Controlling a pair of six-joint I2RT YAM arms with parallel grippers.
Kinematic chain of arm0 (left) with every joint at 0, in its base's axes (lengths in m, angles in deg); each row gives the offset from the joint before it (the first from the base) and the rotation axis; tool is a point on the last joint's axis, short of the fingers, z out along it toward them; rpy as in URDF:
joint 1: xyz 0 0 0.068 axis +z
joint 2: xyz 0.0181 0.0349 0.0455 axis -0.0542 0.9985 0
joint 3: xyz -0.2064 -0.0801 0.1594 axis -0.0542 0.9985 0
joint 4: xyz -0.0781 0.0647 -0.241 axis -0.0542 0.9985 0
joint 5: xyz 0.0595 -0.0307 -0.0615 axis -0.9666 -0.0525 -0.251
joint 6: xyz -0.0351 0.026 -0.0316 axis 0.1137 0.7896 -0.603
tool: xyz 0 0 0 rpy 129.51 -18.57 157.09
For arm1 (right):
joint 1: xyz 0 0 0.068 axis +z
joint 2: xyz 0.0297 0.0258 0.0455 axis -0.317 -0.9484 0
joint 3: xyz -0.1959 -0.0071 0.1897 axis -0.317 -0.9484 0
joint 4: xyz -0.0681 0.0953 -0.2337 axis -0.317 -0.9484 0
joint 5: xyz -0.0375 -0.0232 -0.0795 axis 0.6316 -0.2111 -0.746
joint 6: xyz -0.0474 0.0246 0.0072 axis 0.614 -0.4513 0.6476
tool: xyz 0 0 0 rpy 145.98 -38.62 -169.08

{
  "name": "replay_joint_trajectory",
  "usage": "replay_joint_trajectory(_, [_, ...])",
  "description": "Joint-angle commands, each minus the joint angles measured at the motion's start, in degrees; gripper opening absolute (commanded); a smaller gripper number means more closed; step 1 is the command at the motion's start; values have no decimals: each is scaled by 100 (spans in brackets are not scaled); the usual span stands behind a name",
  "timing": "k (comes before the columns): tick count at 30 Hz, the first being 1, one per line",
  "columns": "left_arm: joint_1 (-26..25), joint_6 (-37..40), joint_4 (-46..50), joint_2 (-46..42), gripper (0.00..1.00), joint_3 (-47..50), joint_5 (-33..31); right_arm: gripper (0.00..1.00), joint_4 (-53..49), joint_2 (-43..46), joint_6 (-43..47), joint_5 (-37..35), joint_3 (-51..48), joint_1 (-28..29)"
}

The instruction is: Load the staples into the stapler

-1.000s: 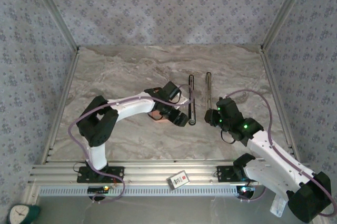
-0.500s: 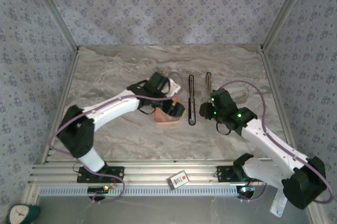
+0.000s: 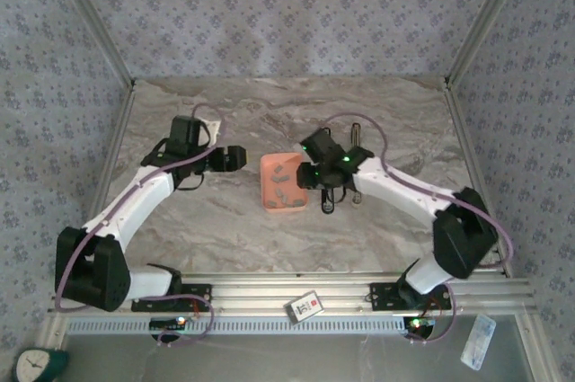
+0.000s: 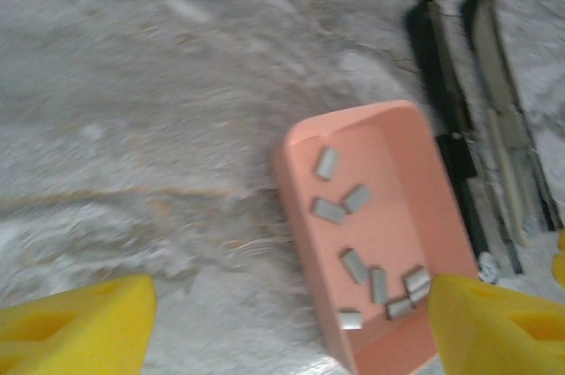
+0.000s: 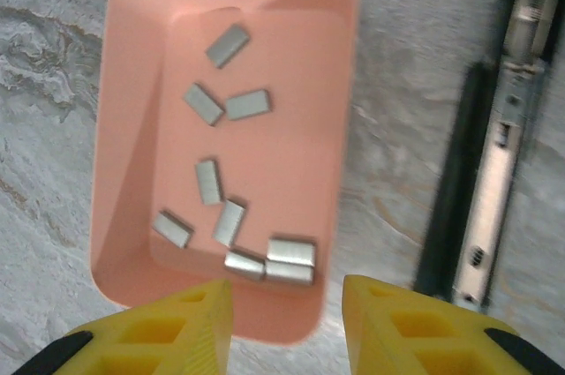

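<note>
The staples (image 5: 209, 181) are several short grey metal strips lying loose in a salmon-orange tray (image 5: 291, 57). The stapler lies opened flat just right of the tray, as a black arm (image 5: 450, 207) beside a grey metal rail (image 5: 508, 128). My right gripper (image 5: 287, 322) is open above the tray's near right corner, and two staples lie just ahead of the gap. In the top view it (image 3: 305, 175) hangs over the tray (image 3: 269, 166) and hides part of the stapler (image 3: 327, 202). My left gripper (image 3: 235, 158) is open and empty, off to the tray's left. Its wrist view shows staples (image 4: 355, 265), tray (image 4: 397, 154) and stapler (image 4: 446, 128).
The marble tabletop (image 3: 216, 220) is bare left of and in front of the tray. Patterned walls close in the back and sides. An aluminium rail (image 3: 269, 297) with a small card (image 3: 307, 306) runs along the near edge.
My left arm has pulled back to the left, uncovering the tray. My right arm has swung left across the stapler and now hangs over the tray's right side.
</note>
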Motion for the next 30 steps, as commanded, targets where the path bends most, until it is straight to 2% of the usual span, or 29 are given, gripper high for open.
replay_joint_trajectory(1, [275, -427, -289, -235, 81, 324, 7, 39, -522, -605, 280, -3, 642, 174])
replay_joint_trajectory(6, [567, -729, -360, -149, 82, 539, -42, 39, -973, -1584, 442, -13, 1527, 322])
replay_joint_trajectory(13, [610, -620, -417, 3, 82, 563, -38, 38, -1300, -2519, 549, 33, 2250, 469])
replay_joint_trajectory(30, [615, -488, -431, 97, 82, 560, -56, 35, -1237, -3175, 695, 196, 2609, 537])
